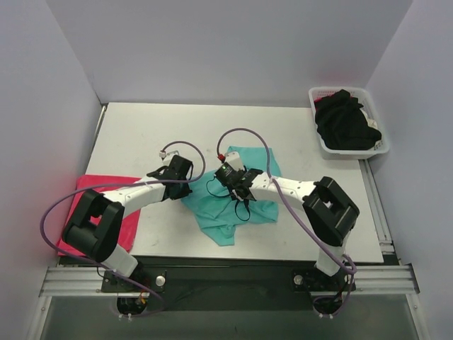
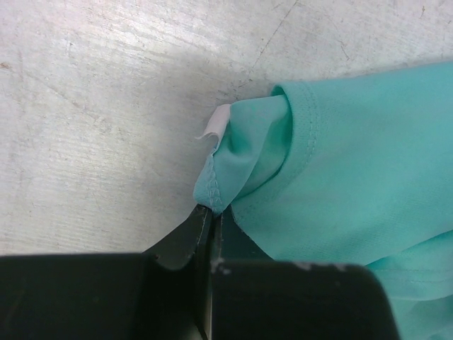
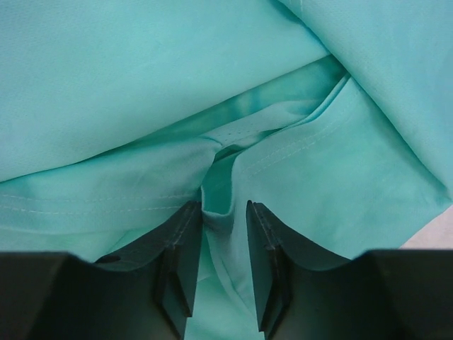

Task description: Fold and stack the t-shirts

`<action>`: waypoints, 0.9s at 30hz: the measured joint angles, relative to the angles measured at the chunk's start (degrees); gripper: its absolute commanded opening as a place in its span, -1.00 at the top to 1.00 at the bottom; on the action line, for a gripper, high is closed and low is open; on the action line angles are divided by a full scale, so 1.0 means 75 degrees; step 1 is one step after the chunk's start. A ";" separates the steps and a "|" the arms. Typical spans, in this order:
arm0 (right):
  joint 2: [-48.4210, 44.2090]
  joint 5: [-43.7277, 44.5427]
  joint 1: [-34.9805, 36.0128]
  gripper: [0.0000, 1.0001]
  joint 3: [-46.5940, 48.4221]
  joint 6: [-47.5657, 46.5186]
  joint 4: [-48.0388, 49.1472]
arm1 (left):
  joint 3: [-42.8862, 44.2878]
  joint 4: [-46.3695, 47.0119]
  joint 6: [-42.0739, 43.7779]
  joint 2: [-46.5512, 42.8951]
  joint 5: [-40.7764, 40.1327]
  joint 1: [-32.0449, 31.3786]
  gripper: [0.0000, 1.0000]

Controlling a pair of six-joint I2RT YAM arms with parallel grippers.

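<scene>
At the centre of the table (image 1: 141,127), seen from overhead, the teal t-shirt (image 1: 258,209) lay crumpled in a loose heap, with one end trailing toward 6 o'clock. The left gripper (image 1: 188,188) met its edge at 9 o'clock, and the right gripper (image 1: 241,193) sat down on the middle of the cloth. A pinkish-red t-shirt (image 1: 99,185) lay flat at the table's edge toward 8 o'clock, partly under the left arm. Toward 2 o'clock, well apart from the rest, a white basket (image 1: 322,145) held the black t-shirts (image 1: 345,122) in a bundle.

From the left wrist camera, the left gripper (image 2: 212,211) had its jaws pressed together, pinching a stitched edge of the teal t-shirt (image 2: 354,177). The cloth bunched up from the tips toward 12 o'clock, where a small white tag (image 2: 216,124) stuck out. Bare table (image 2: 106,106) filled the side toward 10 o'clock.

From the right wrist camera, the teal t-shirt (image 3: 141,71) filled nearly the whole frame. The right gripper (image 3: 223,209) had its jaws slightly apart, straddling a raised ridge of cloth beside a stitched hem. A sliver of table (image 3: 435,230) showed at 4 o'clock.
</scene>
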 measured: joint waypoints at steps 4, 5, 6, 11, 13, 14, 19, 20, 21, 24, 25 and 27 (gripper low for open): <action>0.0026 0.0090 -0.0041 0.70 0.0003 -0.0003 -0.0023 | 0.0000 -0.0003 0.0000 -0.0009 -0.0006 0.0032 1.00; 0.0026 0.0099 -0.0044 0.77 0.0003 -0.0006 -0.0026 | 0.0000 -0.0003 -0.0003 -0.0009 -0.0006 0.0038 1.00; 0.0026 0.0102 -0.0050 0.92 0.0003 0.0000 -0.0035 | 0.0000 -0.0003 -0.0003 -0.0009 -0.0006 0.0044 1.00; 0.0020 0.0259 -0.0102 1.00 0.0003 0.0082 -0.0102 | 0.0003 -0.0009 -0.0003 -0.0012 -0.0026 0.0096 0.94; -0.0029 0.0408 -0.0111 1.00 0.0000 0.0163 -0.0213 | 0.0000 -0.0029 -0.0003 -0.0038 -0.0035 0.0128 0.83; -0.0082 0.0504 -0.0122 1.00 -0.0003 0.0207 -0.0291 | 0.0000 -0.0052 0.0003 -0.0064 -0.0041 0.0143 0.81; -0.0959 0.1116 -0.0405 1.00 -0.0341 0.0647 -0.0682 | 0.0003 -0.0166 0.0020 -0.0321 -0.0102 0.0172 0.33; -0.1204 0.1209 -0.0516 1.00 -0.0437 0.0734 -0.0766 | 0.0003 -0.0184 0.0020 -0.0385 -0.0119 0.0172 0.03; -0.1457 0.1285 -0.0641 1.00 -0.0536 0.0819 -0.0833 | 0.0003 -0.0195 0.0044 -0.0446 -0.0128 0.0172 -0.08; -0.2092 0.1463 -0.1008 1.00 -0.0813 0.1029 -0.1008 | 0.0003 -0.0248 0.0041 -0.0603 -0.0163 0.0172 -0.34; -0.2235 0.1536 -0.1134 1.00 -0.0883 0.1107 -0.1075 | 0.0006 -0.0277 0.0035 -0.0647 -0.0181 0.0172 -0.36; -0.2425 0.1702 -0.1349 1.00 -0.1003 0.1332 -0.1291 | 0.0032 -0.0376 0.0052 -0.0726 -0.0204 0.0172 -0.39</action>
